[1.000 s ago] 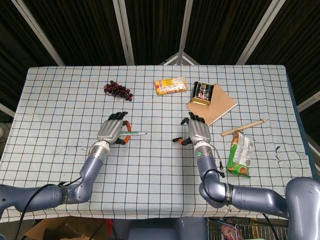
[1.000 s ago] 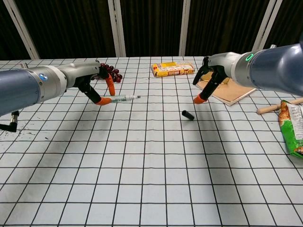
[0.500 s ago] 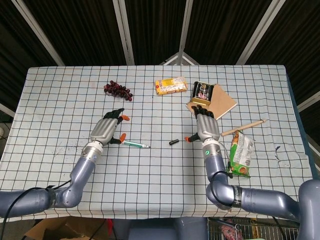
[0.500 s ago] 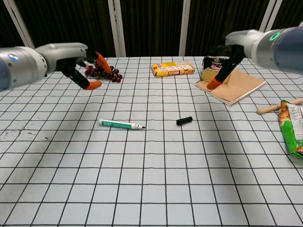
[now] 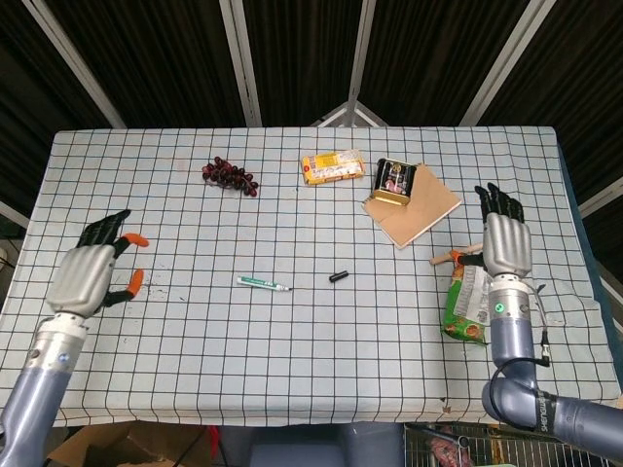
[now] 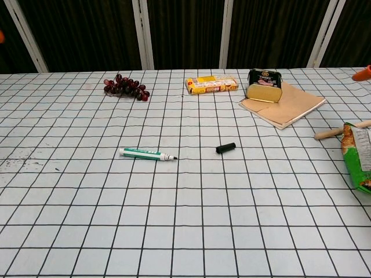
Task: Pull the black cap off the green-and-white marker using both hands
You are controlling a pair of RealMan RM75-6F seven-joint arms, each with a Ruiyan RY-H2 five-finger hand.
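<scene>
The green-and-white marker (image 5: 263,283) is lying uncapped mid-tabletop (image 5: 292,370), tip exposed, with the black cap (image 5: 338,277) resting apart to its right. The left robot hand (image 5: 92,272) is being held released at the left edge, the right robot hand (image 5: 504,243) released at the right, near the green packet (image 5: 467,304). The pull is judged done; both pieces are best left undisturbed. No writing is being made out legibly.

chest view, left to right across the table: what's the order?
grapes → marker → yellow snack pack → black cap → tin can → wooden stick → green snack bag
</scene>
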